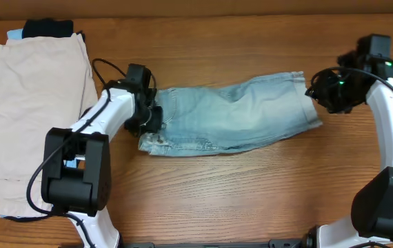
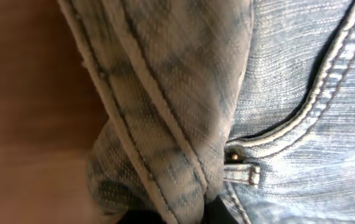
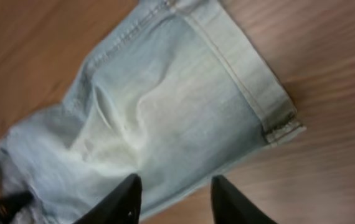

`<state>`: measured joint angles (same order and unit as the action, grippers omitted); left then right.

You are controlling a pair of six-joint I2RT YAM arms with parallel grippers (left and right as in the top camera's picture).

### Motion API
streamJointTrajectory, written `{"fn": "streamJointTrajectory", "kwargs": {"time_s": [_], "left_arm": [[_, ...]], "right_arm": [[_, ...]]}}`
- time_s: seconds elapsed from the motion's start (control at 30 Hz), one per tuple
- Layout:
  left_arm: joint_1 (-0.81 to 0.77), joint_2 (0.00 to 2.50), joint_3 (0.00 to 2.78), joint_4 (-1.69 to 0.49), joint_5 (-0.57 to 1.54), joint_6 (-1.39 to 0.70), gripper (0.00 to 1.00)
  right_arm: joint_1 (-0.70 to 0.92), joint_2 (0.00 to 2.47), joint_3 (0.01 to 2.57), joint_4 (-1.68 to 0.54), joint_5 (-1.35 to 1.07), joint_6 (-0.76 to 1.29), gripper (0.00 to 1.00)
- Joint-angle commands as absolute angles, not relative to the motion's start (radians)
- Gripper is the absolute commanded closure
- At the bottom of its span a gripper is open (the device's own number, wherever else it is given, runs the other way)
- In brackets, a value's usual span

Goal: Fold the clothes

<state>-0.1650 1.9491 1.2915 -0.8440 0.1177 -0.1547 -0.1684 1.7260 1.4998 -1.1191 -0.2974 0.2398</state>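
Note:
The light-blue denim shorts lie across the middle of the table, folded lengthwise, waistband to the left and cuffed hem to the right. My left gripper is shut on the waistband end; in the left wrist view the bunched waistband fills the frame, with a pocket seam and rivet beside it. My right gripper is open and empty, hovering just beyond the hem end. In the right wrist view its fingertips hang above the leg and its cuff.
A stack of folded clothes, beige cloth on top with dark and blue pieces beneath, sits at the table's left edge. Bare wooden table lies in front of the shorts.

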Motion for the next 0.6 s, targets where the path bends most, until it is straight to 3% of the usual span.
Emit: {"fn": "streamJointTrajectory", "kwargs": {"time_s": [0.0,0.03,0.1,0.3,0.57], "left_arm": [[-0.11,1.918,1.422,-0.945,-0.011,-0.16,0.96],[-0.105,1.904,1.466,-0.986,-0.01,-0.139,0.96],[-0.104,1.886,1.573,-1.097,-0.013,-0.091,0.96],[-0.11,1.884,1.857,-1.336,-0.082,-0.011,0.96],[-0.113,1.884,2.121,-1.438,-0.091,0.057,0.96]], "right_arm": [[-0.099,1.722,1.488,-1.082,-0.308,0.239,0.83],[-0.08,1.723,1.483,-1.068,-0.308,0.24,0.9],[-0.041,1.729,1.466,-1.033,-0.306,0.261,0.96],[0.053,1.744,1.373,-0.927,-0.305,0.333,0.96],[0.097,1.745,1.325,-0.932,-0.312,0.349,0.96]]}}
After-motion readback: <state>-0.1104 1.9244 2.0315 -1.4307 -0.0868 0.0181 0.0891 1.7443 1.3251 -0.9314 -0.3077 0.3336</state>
